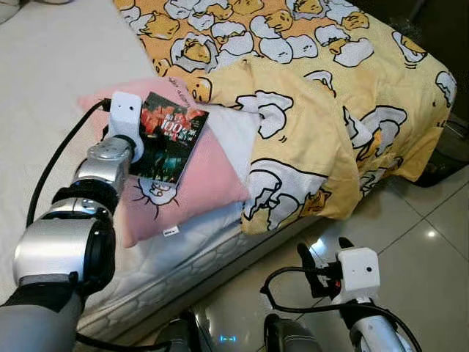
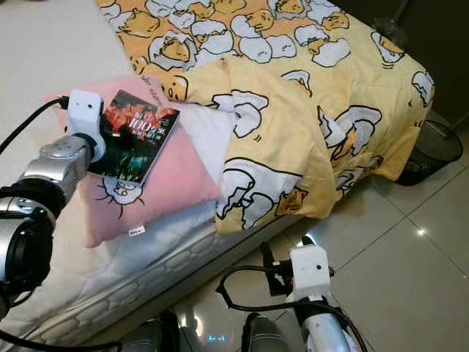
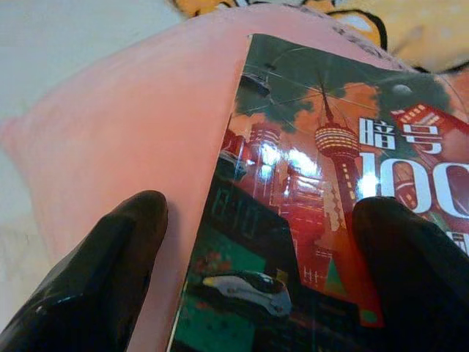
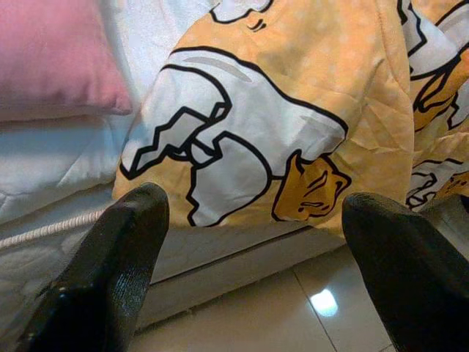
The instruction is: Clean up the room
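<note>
The left arm is stretched out over the bed (image 1: 44, 81), its silver forearm running up and away from the shoulder joint at the near left, wrist box leading. Its left tool (image 3: 256, 257) sits right at the left edge of a book (image 1: 168, 137), a glossy paperback with a red and green city cover and white lettering. The book lies flat on a pink pillow (image 1: 198, 183), tilted a little so its far corner points toward the duvet. Seen along the wrist, the two black fingers (image 3: 102, 271) are spread wide: one is over the pink fabric just beside the book's spine edge, the other over the cover itself, so the tool is released and not clamped on anything (whether the fingertips actually touch the cover, I can't tell).

The pillow rests on the white mattress near the bed's near edge, with a small white tag at its near corner. To its right a yellow duvet (image 1: 308, 95) printed with egg characters is heaped across the bed and spills over the side toward the pale tiled floor (image 1: 410, 242).

The right arm hangs low beside the bed, down by the floor, its right tool (image 4: 256, 271) pointing at the draped duvet and bed edge, fingers spread apart and empty
</note>
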`<state>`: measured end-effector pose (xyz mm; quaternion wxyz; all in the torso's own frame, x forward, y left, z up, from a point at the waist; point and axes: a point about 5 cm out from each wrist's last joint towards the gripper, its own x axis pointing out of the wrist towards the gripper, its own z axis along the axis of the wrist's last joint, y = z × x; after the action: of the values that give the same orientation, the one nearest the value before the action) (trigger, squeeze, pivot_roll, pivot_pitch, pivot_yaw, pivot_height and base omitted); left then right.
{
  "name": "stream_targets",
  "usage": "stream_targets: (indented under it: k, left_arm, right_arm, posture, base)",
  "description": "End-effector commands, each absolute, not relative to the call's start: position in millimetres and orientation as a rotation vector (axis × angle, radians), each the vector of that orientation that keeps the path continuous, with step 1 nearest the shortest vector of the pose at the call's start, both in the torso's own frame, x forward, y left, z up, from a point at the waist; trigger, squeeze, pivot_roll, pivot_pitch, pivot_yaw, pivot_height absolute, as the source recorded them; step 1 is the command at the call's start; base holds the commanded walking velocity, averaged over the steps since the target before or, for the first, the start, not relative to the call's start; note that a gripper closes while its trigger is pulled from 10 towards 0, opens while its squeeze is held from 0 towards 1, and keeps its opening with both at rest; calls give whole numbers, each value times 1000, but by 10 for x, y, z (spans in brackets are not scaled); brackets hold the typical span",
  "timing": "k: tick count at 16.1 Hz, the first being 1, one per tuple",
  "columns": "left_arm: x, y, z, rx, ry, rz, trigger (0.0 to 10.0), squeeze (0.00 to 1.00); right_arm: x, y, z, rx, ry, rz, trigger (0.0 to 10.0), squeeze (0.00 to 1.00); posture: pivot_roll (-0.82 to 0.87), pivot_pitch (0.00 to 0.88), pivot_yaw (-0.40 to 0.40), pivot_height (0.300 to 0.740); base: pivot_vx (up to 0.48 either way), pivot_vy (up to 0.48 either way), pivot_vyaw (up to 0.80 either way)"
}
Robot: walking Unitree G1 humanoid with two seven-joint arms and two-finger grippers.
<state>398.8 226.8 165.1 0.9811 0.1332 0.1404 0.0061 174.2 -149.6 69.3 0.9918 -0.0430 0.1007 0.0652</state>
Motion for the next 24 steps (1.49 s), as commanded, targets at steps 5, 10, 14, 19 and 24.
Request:
stream_targets:
  k: [5,10,14,19,24]
  left_arm:
    - [3801,2382,1243,262,457,28,0,0]
    - [3732,2423,1128,-16,512,90,0,0]
    - [3658,2475,1012,30,547,110,0,0]
    - [3720,2467,1122,-55,446,136,0,0]
    - [3822,2551,1425,-23,288,123,0,0]
  right_arm:
    - [1737,-1520,647,-101,241,142,10000,0]
    - [1753,-1533,615,-103,257,141,10000,0]
    - [1765,-1541,595,-104,265,143,10000,0]
    - [1817,-1541,585,-113,260,151,10000,0]
    - [1854,-1531,583,-113,249,153,10000,0]
  posture:
    - [-302,224,-4,740]
    - [-295,218,-4,740]
    - [-295,212,-5,740]
    - [-288,186,-7,740]
    - [-276,178,3,740]
  base:
    - [0,0,0]
    - [0,0,0]
    - [0,0,0]
    - [0,0,0]
    - [0,0,0]
